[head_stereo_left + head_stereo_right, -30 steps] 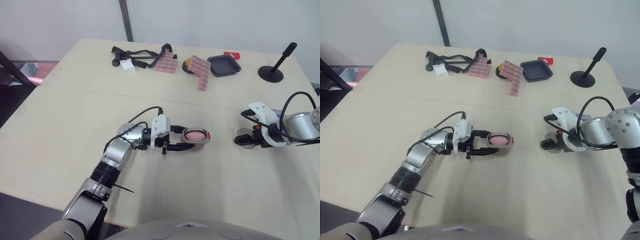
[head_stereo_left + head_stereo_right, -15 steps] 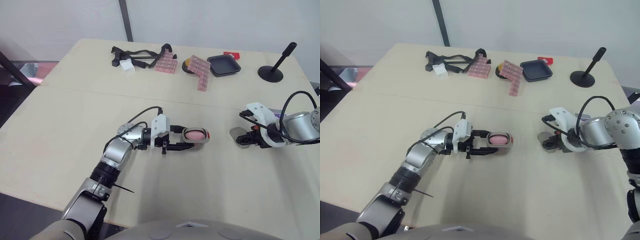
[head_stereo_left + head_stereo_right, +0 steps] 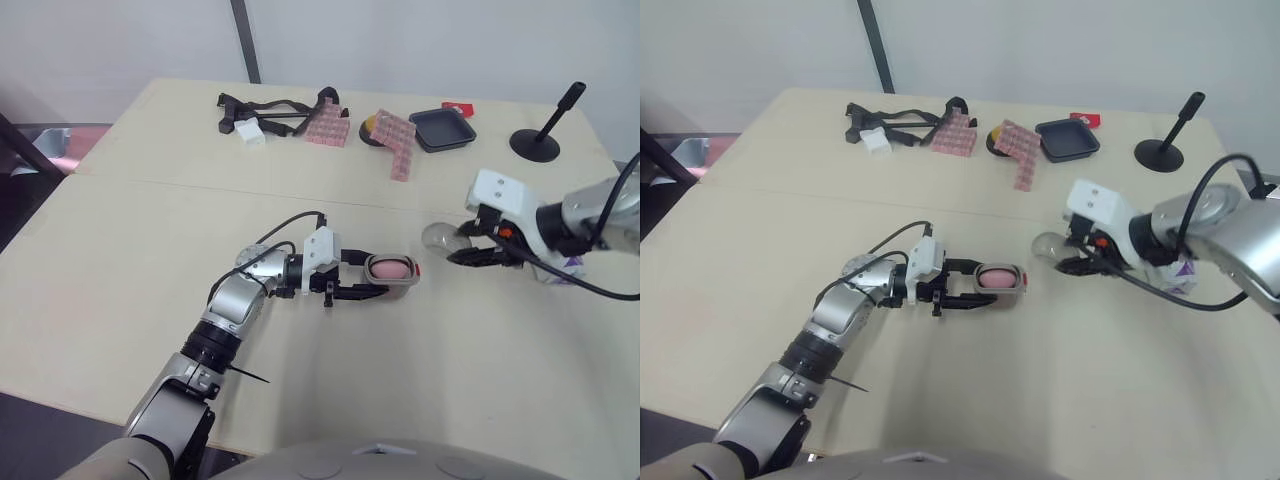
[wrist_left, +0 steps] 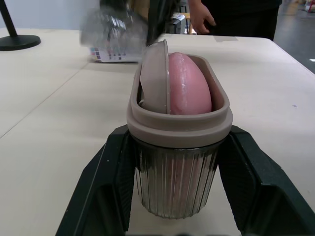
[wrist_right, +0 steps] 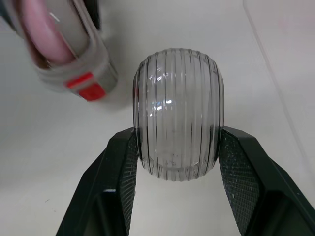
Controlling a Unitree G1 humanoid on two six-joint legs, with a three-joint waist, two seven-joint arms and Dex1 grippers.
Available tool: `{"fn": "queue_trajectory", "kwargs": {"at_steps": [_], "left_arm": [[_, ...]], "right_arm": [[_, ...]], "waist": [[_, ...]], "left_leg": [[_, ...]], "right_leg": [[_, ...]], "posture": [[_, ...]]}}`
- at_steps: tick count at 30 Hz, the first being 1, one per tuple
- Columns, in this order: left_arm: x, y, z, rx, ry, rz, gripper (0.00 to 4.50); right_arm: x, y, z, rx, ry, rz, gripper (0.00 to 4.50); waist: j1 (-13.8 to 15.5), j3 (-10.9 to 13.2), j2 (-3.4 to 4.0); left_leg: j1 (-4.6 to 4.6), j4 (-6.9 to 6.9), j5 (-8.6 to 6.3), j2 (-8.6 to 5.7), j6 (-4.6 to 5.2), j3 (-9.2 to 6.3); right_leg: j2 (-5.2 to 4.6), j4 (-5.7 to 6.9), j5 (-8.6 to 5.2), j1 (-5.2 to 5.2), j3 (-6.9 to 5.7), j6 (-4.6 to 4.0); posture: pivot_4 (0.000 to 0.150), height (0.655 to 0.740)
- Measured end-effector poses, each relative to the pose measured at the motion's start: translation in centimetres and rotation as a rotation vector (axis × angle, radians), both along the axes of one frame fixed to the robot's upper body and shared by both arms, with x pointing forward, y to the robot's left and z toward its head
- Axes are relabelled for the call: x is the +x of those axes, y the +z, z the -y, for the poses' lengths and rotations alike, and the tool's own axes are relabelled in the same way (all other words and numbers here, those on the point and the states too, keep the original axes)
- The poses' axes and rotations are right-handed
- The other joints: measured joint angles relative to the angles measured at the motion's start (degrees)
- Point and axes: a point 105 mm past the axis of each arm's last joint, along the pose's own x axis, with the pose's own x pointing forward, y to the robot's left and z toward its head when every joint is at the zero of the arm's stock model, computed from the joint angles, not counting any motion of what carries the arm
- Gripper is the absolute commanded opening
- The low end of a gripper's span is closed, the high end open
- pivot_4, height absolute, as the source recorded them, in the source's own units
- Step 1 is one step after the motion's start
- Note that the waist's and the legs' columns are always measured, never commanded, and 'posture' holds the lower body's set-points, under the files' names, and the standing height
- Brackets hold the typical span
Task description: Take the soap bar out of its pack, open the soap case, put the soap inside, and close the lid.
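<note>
The soap case (image 3: 391,273), a grey-rimmed ribbed tub with a red catch, rests on the table's middle with the pink soap bar (image 3: 389,267) inside. My left gripper (image 3: 377,278) is shut on the case, one finger on each side; in the left wrist view the soap (image 4: 189,86) stands on edge beside a grey insert. The clear ribbed lid (image 3: 439,238) hangs above the table just right of the case, and my right gripper (image 3: 459,243) is shut on it. The right wrist view has the lid (image 5: 178,128) clamped between both fingers. The purple-and-white soap pack (image 3: 1177,275) lies under my right arm.
At the table's far side lie a black strap bundle (image 3: 270,108), two pink patterned packs (image 3: 331,128), a black tray (image 3: 446,129) and a black stand (image 3: 540,140). A seam (image 3: 150,181) joins the two tabletops. A person (image 4: 216,14) stands beyond the table.
My right gripper has lifted the clear lid off the table and carried it left, toward the soap case. The left gripper and the case have stayed put.
</note>
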Motion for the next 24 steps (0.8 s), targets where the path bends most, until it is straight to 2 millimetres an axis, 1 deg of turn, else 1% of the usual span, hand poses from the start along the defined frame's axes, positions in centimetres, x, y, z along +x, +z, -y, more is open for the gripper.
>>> {"fn": "queue_trajectory", "kwargs": {"at_steps": [4,6,8,11,14,16,20,24], "left_arm": [[0.1,-0.2,0.0,0.004,0.002,-0.011,1.93],[0.1,-0.3,0.1,0.002,0.000,-0.013,1.93],[0.2,-0.2,0.2,0.001,-0.002,-0.014,1.93],[0.2,0.0,0.4,-0.004,-0.007,-0.009,1.93],[0.2,0.1,0.5,-0.010,-0.011,-0.005,1.93],[0.2,0.1,0.5,-0.010,-0.009,-0.002,1.93],[0.3,0.0,0.6,0.000,-0.008,0.016,1.93],[0.3,-0.3,0.6,0.008,-0.004,0.006,1.93]], "right_arm": [[-0.7,1.1,-1.9,0.029,0.129,-0.007,1.94],[-1.6,1.7,-2.8,0.022,0.214,-0.013,1.94],[-2.4,1.8,-3.6,-0.001,0.285,-0.020,1.94],[-2.8,1.8,-4.6,-0.032,0.340,-0.026,1.94],[-3.0,1.4,-4.7,-0.088,0.354,-0.039,1.94],[-2.7,0.9,-4.7,-0.126,0.342,-0.040,1.94],[-2.2,-0.6,-4.6,-0.188,0.317,-0.062,1.94],[-2.0,-1.0,-4.8,-0.204,0.311,-0.059,1.94]], "waist": [[-0.4,0.0,0.00],[-0.3,0.0,0.00],[-0.2,0.0,0.00],[-0.2,0.0,0.00],[-0.1,0.0,0.00],[-0.2,0.0,0.00],[-0.2,0.0,0.01],[-0.2,0.0,0.01]], "left_leg": [[-0.02,0.17,0.00,0.02,0.04,0.01],[-0.02,0.20,0.01,0.03,0.07,0.02],[-0.02,0.23,0.00,0.04,0.09,0.02],[-0.03,0.29,-0.01,0.04,0.12,0.04],[-0.03,0.30,0.00,0.04,0.13,0.05],[-0.02,0.30,0.00,0.04,0.13,0.06],[-0.03,0.30,0.00,0.04,0.13,0.08],[-0.03,0.30,0.00,0.04,0.12,0.09]], "right_leg": [[-0.03,0.16,0.00,-0.05,0.02,-0.01],[-0.03,0.22,-0.01,-0.06,0.02,-0.02],[-0.04,0.24,-0.01,-0.06,0.02,-0.03],[-0.05,0.32,-0.01,-0.10,0.04,-0.03],[-0.07,0.34,-0.02,-0.13,0.05,-0.04],[-0.06,0.36,-0.02,-0.14,0.06,-0.04],[-0.06,0.38,-0.02,-0.15,0.08,-0.04],[-0.05,0.40,-0.01,-0.17,0.10,-0.03]], "posture": [[0.150,0.7398],[0.150,0.7398],[0.150,0.7398],[0.150,0.7398],[0.150,0.7398],[0.150,0.7398],[0.150,0.7398],[0.150,0.7398]]}}
